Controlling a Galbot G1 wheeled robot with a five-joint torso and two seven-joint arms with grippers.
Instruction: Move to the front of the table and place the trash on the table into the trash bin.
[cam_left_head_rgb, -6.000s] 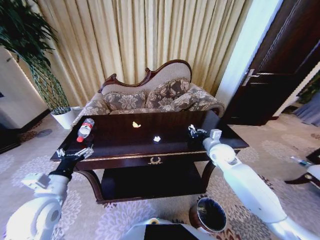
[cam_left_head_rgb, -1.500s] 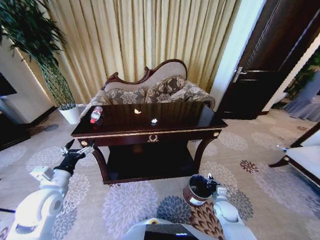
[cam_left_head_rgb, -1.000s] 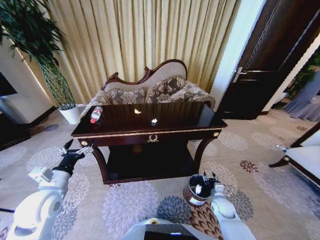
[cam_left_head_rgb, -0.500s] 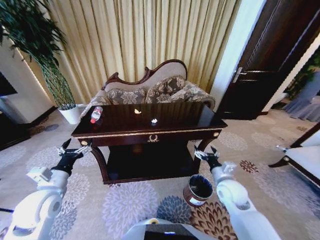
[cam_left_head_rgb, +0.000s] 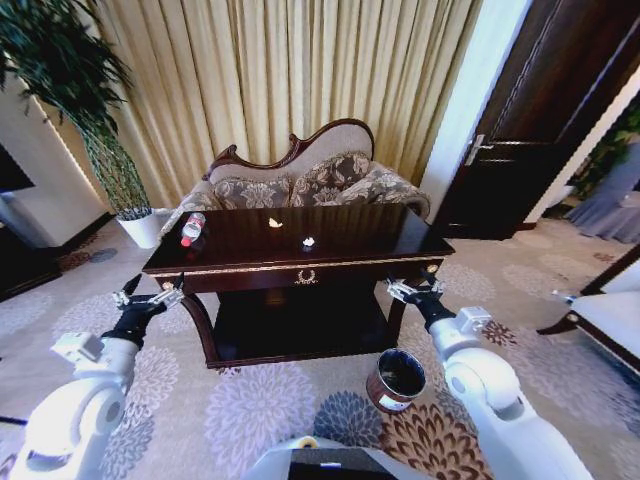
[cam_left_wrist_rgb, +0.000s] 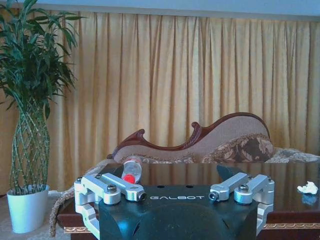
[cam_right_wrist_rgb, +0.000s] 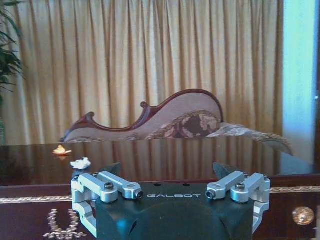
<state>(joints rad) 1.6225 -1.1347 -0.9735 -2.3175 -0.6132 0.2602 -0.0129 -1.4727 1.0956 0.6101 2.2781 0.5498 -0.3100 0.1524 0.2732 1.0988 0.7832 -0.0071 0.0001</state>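
While I watched from the remote console, the robot stood facing the front of the table (cam_left_head_rgb: 240, 270), w/ both arms raised and neither holding anything. Right gripper (cam_left_head_rgb: 415, 291) hung in the air just off the table's front right corner, above and behind the trash bin (cam_left_head_rgb: 396, 380), which sat on the patterned carpet (cam_left_head_rgb: 250, 410) near that corner's leg; jaws were spread apart and empty, as the right wrist view confirmed, its fingers (cam_right_wrist_rgb: 235, 189) parted wide w/ the gold-trimmed table edge (cam_right_wrist_rgb: 30, 199) straight ahead. Left gripper (cam_left_head_rgb: 147, 298) hovered off the table's front left corner, also spread and empty; in the left wrist view its fingers (cam_left_wrist_rgb: 110, 190) stood well apart at tabletop (cam_left_wrist_rgb: 190, 172) level. Two scraps of trash were on the tabletop: a white scrap (cam_left_head_rgb: 308, 242) near the middle and a yellow-orange scrap (cam_left_head_rgb: 274, 223) farther back, apart from each other. The right wrist view showed the same pair, white scrap (cam_right_wrist_rgb: 80, 163) nearer, yellow-orange scrap (cam_right_wrist_rgb: 61, 149) behind it; the left wrist view caught the white scrap (cam_left_wrist_rgb: 308, 188) too. A plastic bottle w/ a red cap (cam_left_head_rgb: 191, 229) lay on its side toward the table's left end. A sofa (cam_left_head_rgb: 300, 185) stood behind the table, w/ gold curtains (cam_left_head_rgb: 290, 80) beyond and a potted plant (cam_left_head_rgb: 75, 110) at far left.
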